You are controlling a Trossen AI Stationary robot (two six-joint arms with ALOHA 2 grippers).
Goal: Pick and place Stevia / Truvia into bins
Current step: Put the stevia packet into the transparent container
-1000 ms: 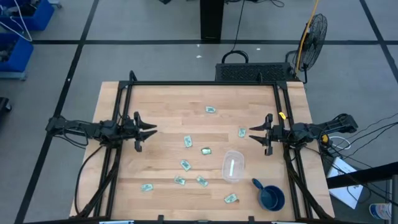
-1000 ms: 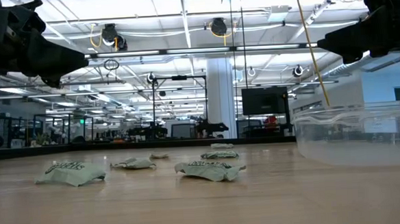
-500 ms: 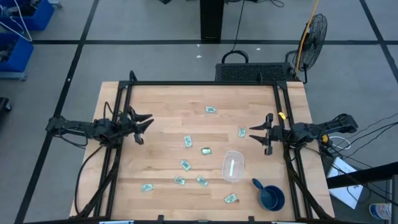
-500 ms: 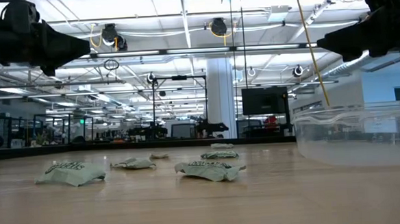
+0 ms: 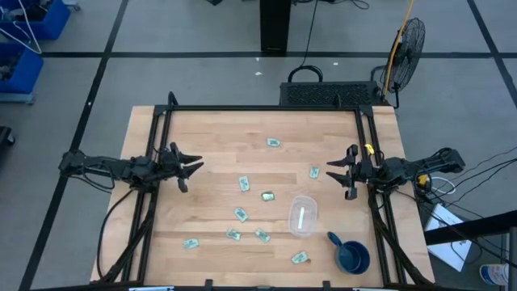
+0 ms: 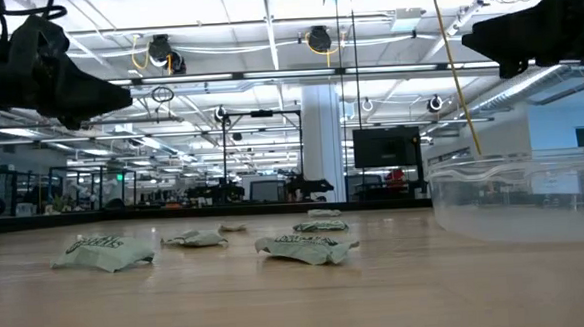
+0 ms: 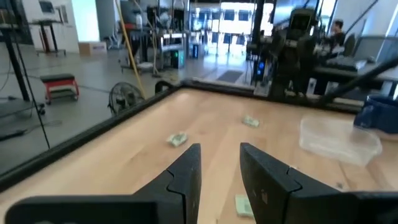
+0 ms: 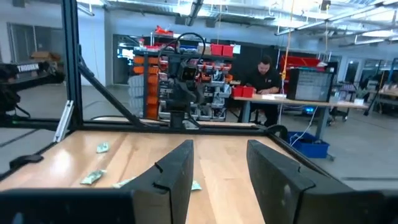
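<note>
Several pale green and white Stevia / Truvia packets [image 5: 243, 183] lie flat and scattered on the wooden table [image 5: 210, 129], between the two arms and toward the near edge. The clear bin [image 5: 303, 216] stands right of the middle, with a pale strip showing inside it. My left gripper [image 5: 196, 166] hovers open above the table's left side, well clear of the packets. My right gripper [image 5: 331, 173] hovers open at the right side, near one packet [image 5: 314, 171]. The wrist views show nothing between the left fingers [image 7: 186, 171] or the right fingers [image 8: 177, 168].
A dark blue cup [image 5: 352, 256] with a handle stands near the front right corner, just beside the bin. A black frame [image 5: 258, 108] runs along the table's far edge and down both sides. A person sits at a desk [image 8: 264, 74] in the room beyond.
My left gripper has swung its fingers toward the table's far edge and come back to about where it pointed before. My right gripper has tipped its fingers up a little. The packets and the bin lie as they did.
</note>
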